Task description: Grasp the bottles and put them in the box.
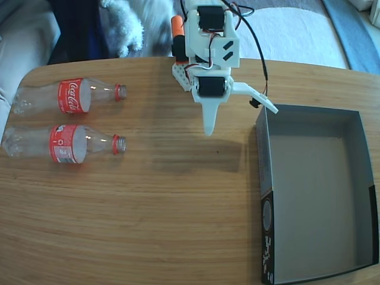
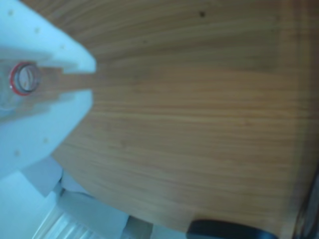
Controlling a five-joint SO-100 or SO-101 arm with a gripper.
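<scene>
Both bottles lie on their sides at the left of the desk in the fixed view, mouths pointing right and apparently uncapped. They look empty, so probably light, slick and easy to dent; I'd grab across the labelled middle. The box sits well apart on the right, empty. The tool hangs between them, spread open, holding nothing.

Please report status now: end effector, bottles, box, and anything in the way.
End effector open, empty, above table between bottles and box. Upper bottle and lower bottle lying flat, untouched. Box holds nothing. Path clear.
</scene>
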